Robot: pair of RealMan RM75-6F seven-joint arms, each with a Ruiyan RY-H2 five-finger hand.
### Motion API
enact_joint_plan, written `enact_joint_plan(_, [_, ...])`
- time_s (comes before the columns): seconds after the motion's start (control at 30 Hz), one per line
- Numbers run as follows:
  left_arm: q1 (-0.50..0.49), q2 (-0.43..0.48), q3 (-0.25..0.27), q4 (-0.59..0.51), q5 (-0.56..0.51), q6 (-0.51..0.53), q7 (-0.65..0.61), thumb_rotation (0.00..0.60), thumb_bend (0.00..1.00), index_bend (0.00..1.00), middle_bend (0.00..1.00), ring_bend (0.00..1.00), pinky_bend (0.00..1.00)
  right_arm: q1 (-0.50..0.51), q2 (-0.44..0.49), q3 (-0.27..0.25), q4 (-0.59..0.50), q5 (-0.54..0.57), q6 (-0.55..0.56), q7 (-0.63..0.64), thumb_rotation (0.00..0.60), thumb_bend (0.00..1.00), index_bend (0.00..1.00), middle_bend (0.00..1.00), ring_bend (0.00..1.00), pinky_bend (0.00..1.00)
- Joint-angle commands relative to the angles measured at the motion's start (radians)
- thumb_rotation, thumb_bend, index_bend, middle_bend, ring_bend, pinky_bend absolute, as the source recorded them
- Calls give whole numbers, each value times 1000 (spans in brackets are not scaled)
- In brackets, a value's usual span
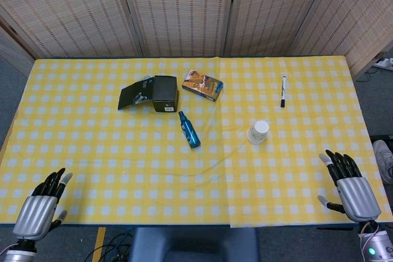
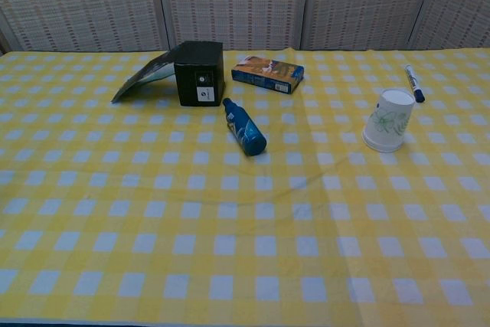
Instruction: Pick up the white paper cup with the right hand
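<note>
Right robot hand (image 1: 351, 186) empty, fingers spread, at table edge, apart from white paper cup (image 1: 258, 132).

The white cup (image 1: 258, 132) (image 2: 388, 119) with green leaves stands upside down, I think, toward the table's right edge.

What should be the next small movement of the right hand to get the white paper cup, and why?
Probably the right hand should reach forward and inward toward the white paper cup. The hand lies open at the near table edge, holding nothing, well apart from the cup. The cup stands upside down, wide rim on the cloth, with free space around it; the marker lies farther back, so a side approach looks unobstructed.
</note>
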Motion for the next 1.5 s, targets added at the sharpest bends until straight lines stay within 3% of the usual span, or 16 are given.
enact_joint_plan(0.03, [-5, -2, -2, 1, -4, -7, -1, 600, 317, 0, 0, 0, 229, -3, 0, -1, 2, 2, 1, -4, 600, 153, 0, 0, 0, 0])
enact_joint_plan(0.33, [-9, -5, -5, 2, 14, -2, -6, 600, 317, 0, 0, 0, 229, 4, 17, -1, -37, -21, 9, 7, 600, 153, 0, 0, 0, 0])
enact_joint_plan(0.47, [-12, -5, -7, 3, 16, -3, -15, 600, 318, 0, 0, 0, 229, 59, 64, 25, -119, 0, -68, -42, 600, 152, 0, 0, 0, 0])
enact_joint_plan(0.7, [-7, -1, -13, 4, 4, 9, -13, 600, 317, 0, 0, 0, 229, 240, 208, 163, -302, 280, -356, -143, 600, 153, 0, 0, 0, 0])
enact_joint_plan(0.83, [-4, -1, -13, 4, -8, 8, -8, 600, 317, 0, 0, 0, 229, 363, 223, 236, -291, 477, -483, -248, 600, 169, 14, 0, 0, 0])
enact_joint_plan(0.93, [-3, -2, -14, 2, -11, 9, -4, 600, 318, 0, 0, 0, 229, 445, 203, 263, -274, 612, -557, -315, 600, 180, 64, 0, 0, 0])
enact_joint_plan(1.23, [-5, 0, -20, 4, -23, 7, -10, 600, 317, 0, 0, 0, 229, 630, 137, 267, -177, 858, -755, -331, 600, 186, 165, 0, 0, 0])
enact_joint_plan(1.5, [-2, 4, -21, 2, -22, 14, -16, 600, 317, 0, 0, 0, 229, 698, 91, 232, -117, 928, -785, -325, 600, 186, 169, 0, 0, 0])
